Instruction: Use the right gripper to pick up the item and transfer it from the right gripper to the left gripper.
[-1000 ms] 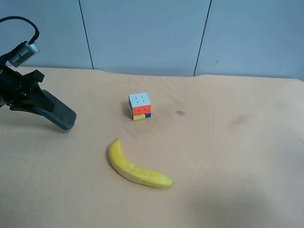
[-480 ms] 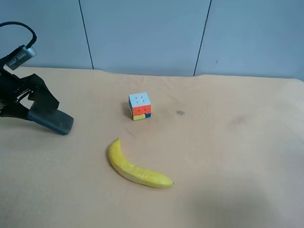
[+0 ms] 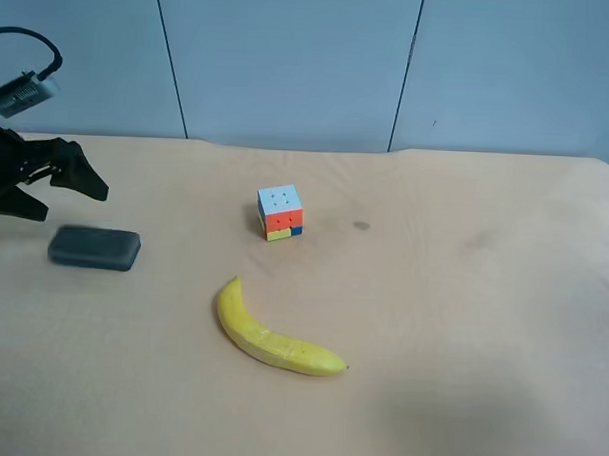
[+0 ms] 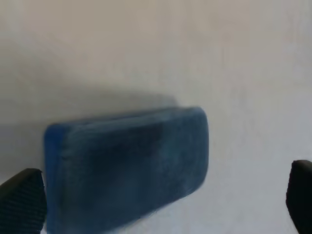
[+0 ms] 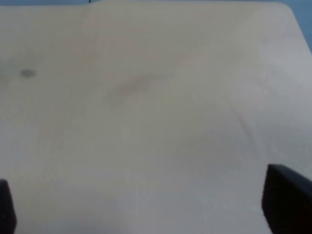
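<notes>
Where blurred blue pad (image 4: 129,168) visible, no banana (image 3: 271,334).

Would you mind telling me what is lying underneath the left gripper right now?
Under the open left gripper a dark blue block lies flat on the wooden table, released and not gripped. The block's underside is hidden.

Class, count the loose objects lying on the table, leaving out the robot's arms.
3. A dark blue block lies at the overhead view's left, a colour cube near the middle, and a banana in front of it.
</notes>
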